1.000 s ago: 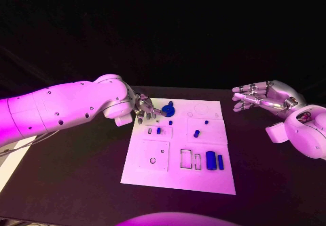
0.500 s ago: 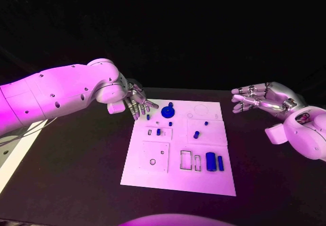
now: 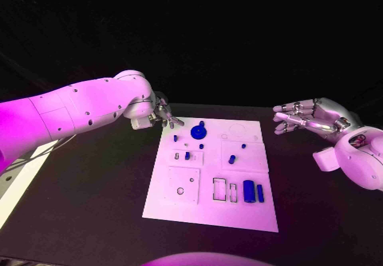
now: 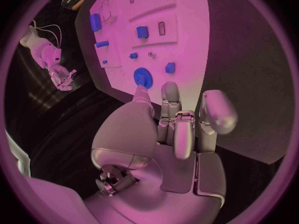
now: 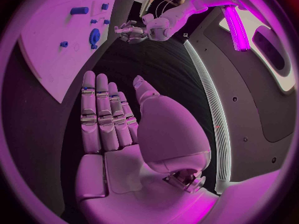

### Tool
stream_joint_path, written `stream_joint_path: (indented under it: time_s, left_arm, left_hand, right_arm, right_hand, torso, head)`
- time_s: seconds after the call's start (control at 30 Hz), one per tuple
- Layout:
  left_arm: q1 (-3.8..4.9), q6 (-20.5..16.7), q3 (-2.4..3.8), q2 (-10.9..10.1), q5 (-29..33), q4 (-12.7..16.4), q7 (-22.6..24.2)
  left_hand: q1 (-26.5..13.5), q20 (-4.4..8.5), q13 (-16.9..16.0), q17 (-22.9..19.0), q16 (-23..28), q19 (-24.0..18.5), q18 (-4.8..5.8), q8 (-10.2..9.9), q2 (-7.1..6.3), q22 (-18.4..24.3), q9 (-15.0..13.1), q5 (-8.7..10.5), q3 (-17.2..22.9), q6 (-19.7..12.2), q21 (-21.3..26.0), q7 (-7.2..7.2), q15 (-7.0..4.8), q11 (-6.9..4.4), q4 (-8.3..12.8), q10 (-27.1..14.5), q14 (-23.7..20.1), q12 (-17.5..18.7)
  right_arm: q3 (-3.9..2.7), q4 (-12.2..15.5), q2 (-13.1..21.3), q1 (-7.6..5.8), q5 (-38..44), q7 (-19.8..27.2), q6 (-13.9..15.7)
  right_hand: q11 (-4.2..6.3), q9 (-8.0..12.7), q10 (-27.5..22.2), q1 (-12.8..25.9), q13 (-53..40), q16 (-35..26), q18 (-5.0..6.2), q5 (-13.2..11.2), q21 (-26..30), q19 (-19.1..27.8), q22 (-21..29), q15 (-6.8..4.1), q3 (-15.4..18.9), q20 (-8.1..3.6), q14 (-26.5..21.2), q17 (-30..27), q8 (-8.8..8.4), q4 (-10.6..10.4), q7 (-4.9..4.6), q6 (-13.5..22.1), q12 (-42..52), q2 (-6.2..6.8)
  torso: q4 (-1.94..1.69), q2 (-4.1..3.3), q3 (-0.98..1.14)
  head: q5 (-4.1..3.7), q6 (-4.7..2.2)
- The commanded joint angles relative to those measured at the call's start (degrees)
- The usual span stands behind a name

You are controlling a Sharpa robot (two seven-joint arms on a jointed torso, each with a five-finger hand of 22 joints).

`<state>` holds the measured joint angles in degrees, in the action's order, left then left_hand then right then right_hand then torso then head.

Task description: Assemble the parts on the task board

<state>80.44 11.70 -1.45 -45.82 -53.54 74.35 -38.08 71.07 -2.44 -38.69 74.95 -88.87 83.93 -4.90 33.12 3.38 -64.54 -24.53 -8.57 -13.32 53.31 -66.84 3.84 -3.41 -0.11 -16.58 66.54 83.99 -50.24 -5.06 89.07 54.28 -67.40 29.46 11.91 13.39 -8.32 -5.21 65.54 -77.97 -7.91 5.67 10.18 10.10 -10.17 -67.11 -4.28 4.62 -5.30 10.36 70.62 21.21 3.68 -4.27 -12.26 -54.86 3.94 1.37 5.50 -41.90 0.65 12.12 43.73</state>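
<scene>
Blue round gear part (image 3: 197, 132) lies on the white rectangular task board (image 3: 211, 208), just beside the left hand (image 3: 164, 116), whose curled fingers hold nothing; right hand (image 3: 310, 117) hovers spread, well apart.

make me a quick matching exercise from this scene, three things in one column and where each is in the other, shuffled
Things:
1. left robot hand
2. right robot hand
3. blue gear

Places:
A. on the task board, near its far edge
B. off the board's right side, raised, holding nothing
C. at the board's far left corner, holding nothing

Pairs: 1-C, 2-B, 3-A
</scene>
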Motion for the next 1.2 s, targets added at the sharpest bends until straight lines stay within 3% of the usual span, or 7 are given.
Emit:
stream_joint_path:
  time_s: [0.03, 0.3, 0.4, 0.8, 1.2]
  left_arm:
    - [0.05, 2.0, -0.2, 1.2, -4.7, -1.6, 0.8]
    - [-0.28, 3.5, -0.73, 3.8, -6.6, -4.7, 1.2]
    - [-0.44, 4.8, -0.84, 4.3, -6.8, -5.3, 1.1]
    - [-1.08, 9.1, -1.11, 5.2, -7.2, -6.6, 0.4]
    - [-1.32, 11.6, -1.13, 4.9, -7.2, -5.7, 0.1]
  left_hand:
    - [-0.3, 0.38, -4.6, 15.0, -1.1, 1.0, 0.63, 1.7, 0.38, -3.5, -1.0, 0.39, -0.8, -0.4, -3.2, -0.23, -0.47, -0.07, 0.0, 0.9, 6.0, -4.3]
    - [-0.9, 0.47, -11.5, 15.0, -1.1, 0.8, 1.18, 4.3, 0.88, -8.6, -2.8, 0.76, -2.2, -0.7, -7.7, -0.64, -0.75, -0.6, -0.1, 3.1, 6.0, -9.9]
    - [-1.1, 0.53, -12.9, 15.0, -1.1, 1.0, 1.35, 4.7, 0.97, -9.7, -3.2, 0.85, -2.4, -0.6, -8.7, -0.78, -0.85, -0.72, -0.2, 3.7, 6.0, -11.0]
    - [-1.5, 0.57, -13.6, 15.0, -1.1, 0.9, 1.42, 4.9, 1.2, -10.3, -3.4, 0.95, -2.6, -0.8, -9.2, -0.82, -0.89, -0.76, -0.2, 3.9, 6.0, -11.5]
    - [-1.6, 0.59, -14.4, 15.0, -1.1, 1.0, 1.51, 5.1, 1.49, -10.8, -3.6, 0.9, -2.7, -0.7, -9.6, -0.88, -0.93, -0.82, -0.1, 4.3, 6.0, -12.2]
  right_arm:
    - [-0.01, 0.0, -0.1, 0.06, 0.0, 0.1, -0.8]
    - [0.0, -0.2, -0.3, 0.24, 0.0, 0.1, -1.0]
    - [0.0, -0.2, -0.3, 0.28, 0.0, 0.1, -1.0]
    - [0.0, -0.2, -0.4, 0.36, 0.0, 0.1, -1.0]
    - [0.0, -0.3, -0.4, 0.4, 0.0, 0.1, -1.0]
  right_hand:
    - [0.0, 0.1, -0.5, -0.1, 0.1, -0.3, 0.34, 0.2, 0.2, -0.2, 0.1, 0.21, 0.2, 0.31, 0.0, -0.1, -0.02, 0.2, -0.06, 0.3, 0.3, -0.31]
    - [0.0, 0.1, -0.5, -0.1, 0.1, -0.3, 0.34, 0.2, 0.2, -0.2, 0.1, 0.21, 0.2, 0.31, 0.0, -0.1, -0.02, 0.2, -0.06, 0.3, 0.3, -0.31]
    - [0.0, 0.1, -0.5, -0.1, 0.1, -0.3, 0.34, 0.2, 0.2, -0.2, 0.1, 0.21, 0.2, 0.31, 0.0, -0.1, -0.02, 0.2, -0.06, 0.3, 0.3, -0.31]
    - [0.0, 0.1, -0.5, -0.1, 0.1, -0.3, 0.34, 0.2, 0.2, -0.2, 0.1, 0.21, 0.2, 0.31, 0.0, -0.1, -0.02, 0.2, -0.06, 0.3, 0.3, -0.31]
    - [0.03, 0.1, -0.5, -0.2, 0.1, -0.3, 0.36, 0.4, 0.3, -0.3, 0.1, 0.18, 0.2, 0.3, 0.1, -0.1, 0.02, 0.3, -0.04, 0.3, 0.4, -0.46]
  torso:
    - [0.0, -0.02, -0.05]
    - [0.1, -0.13, -0.17]
    - [0.06, -0.11, -0.1]
    - [0.06, -0.07, -0.09]
    - [0.0, -0.06, -0.06]
  head:
    - [0.12, -0.09]
    - [0.21, -0.06]
    - [0.22, -0.01]
    - [0.25, 0.3]
    - [0.18, 0.25]
